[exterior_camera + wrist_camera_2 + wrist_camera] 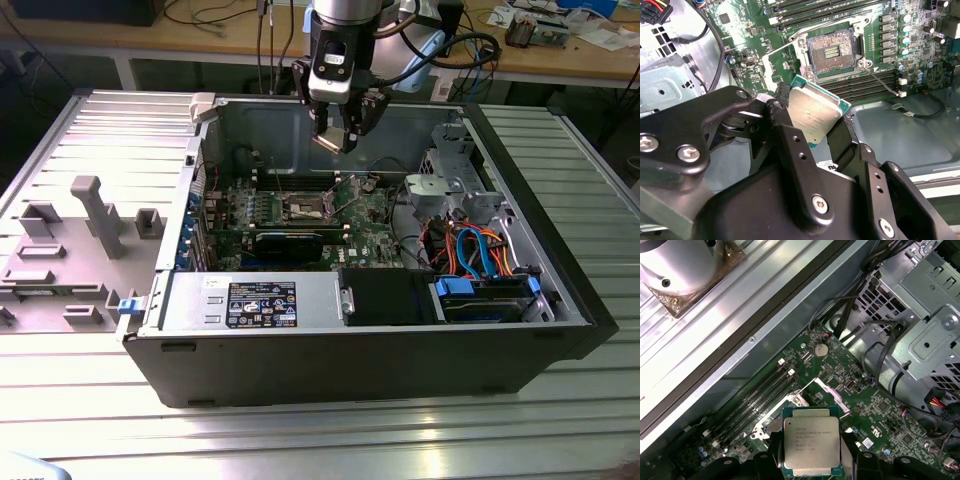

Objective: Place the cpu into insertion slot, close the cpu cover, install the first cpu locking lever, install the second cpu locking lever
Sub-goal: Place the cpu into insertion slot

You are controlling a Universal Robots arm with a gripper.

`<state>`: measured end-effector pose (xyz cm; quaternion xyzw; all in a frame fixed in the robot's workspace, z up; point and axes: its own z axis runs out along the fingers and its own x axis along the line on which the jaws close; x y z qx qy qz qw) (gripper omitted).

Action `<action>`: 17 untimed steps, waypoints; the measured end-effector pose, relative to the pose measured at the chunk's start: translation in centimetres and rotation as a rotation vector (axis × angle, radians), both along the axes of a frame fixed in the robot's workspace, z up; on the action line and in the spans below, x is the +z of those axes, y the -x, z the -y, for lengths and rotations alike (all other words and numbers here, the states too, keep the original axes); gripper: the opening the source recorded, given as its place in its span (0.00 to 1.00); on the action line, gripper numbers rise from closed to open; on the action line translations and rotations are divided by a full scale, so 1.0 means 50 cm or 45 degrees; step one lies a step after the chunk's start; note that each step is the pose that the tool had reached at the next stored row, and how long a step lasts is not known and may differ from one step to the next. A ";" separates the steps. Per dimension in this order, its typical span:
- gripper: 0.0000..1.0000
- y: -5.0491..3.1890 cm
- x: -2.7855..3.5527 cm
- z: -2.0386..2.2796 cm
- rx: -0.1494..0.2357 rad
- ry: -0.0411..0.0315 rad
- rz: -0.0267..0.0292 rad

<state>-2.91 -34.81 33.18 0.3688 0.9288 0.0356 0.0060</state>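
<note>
We log the end effector [335, 138] clamped on the cpu [815, 114], above the bare insertion slot [832, 50]; chip not seated; all four steps outstanding.

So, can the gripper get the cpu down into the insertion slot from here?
Probably yes: the gripper holds the cpu above the open case, and the insertion slot lies uncovered, with nothing seen between them.

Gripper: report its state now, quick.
Gripper: shut on the cpu, which is not yet in the insertion slot.
</note>
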 end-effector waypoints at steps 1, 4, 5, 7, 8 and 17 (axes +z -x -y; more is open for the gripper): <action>0.55 0.000 0.000 0.0000 -0.001 0.0001 0.0000; 0.55 0.000 0.000 0.0000 -0.004 0.0000 0.0001; 0.55 0.000 0.000 0.0000 -0.005 0.0000 0.0000; 0.55 0.000 0.000 0.0000 -0.007 0.0000 0.0000; 0.55 0.000 0.000 0.0000 -0.008 0.0000 0.0001; 0.55 0.000 0.000 0.0000 -0.015 0.0000 0.0000</action>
